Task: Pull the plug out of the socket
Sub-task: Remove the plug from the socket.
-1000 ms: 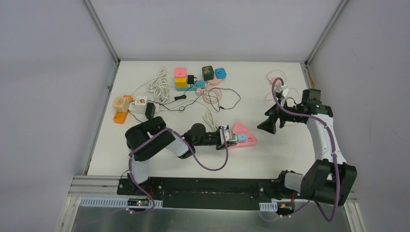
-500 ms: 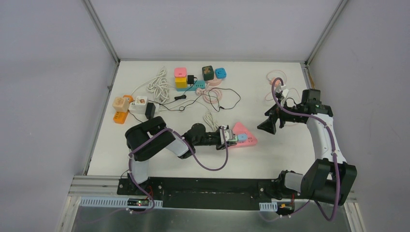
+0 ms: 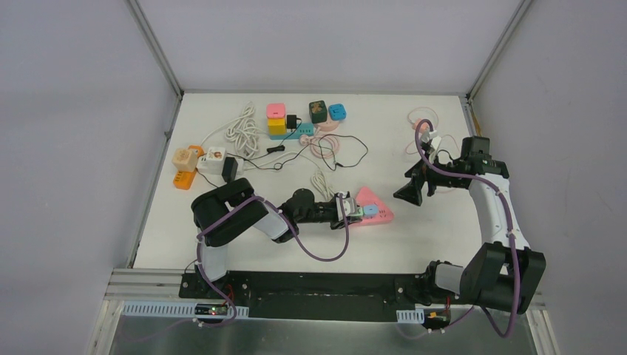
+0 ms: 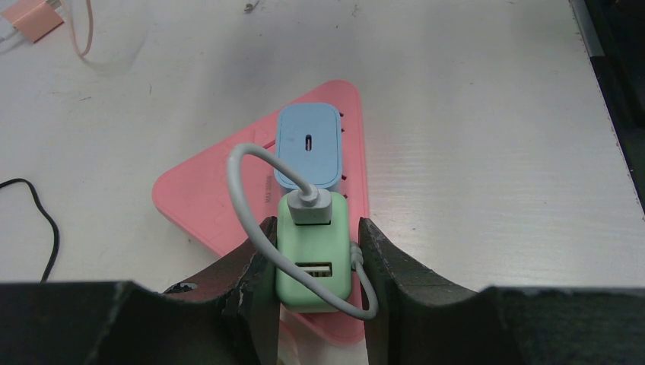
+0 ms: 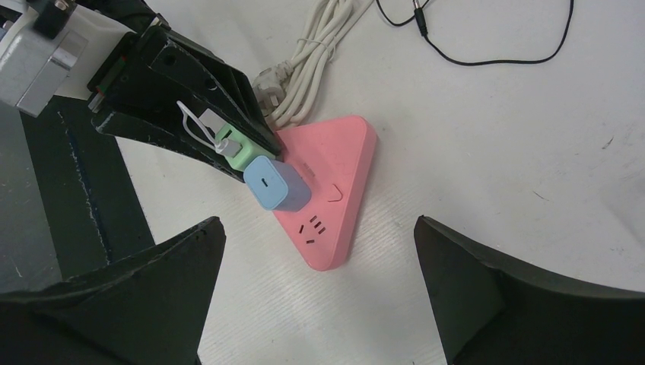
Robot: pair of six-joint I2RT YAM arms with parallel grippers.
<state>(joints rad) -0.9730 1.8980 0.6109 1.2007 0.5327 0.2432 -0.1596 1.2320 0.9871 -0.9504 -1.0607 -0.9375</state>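
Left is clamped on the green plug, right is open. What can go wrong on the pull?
1. Nothing pins the pink socket. The right gripper is open and off to the side, so the socket may lift with the green plug.
2. The blue plug sits close beside the green one, and a tilted pull could knock it.
3. The white cable loops past the left gripper and could snag.

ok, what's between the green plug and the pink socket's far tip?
A blue plug, seated on the pink socket just beyond the green plug; the left wrist view shows it.
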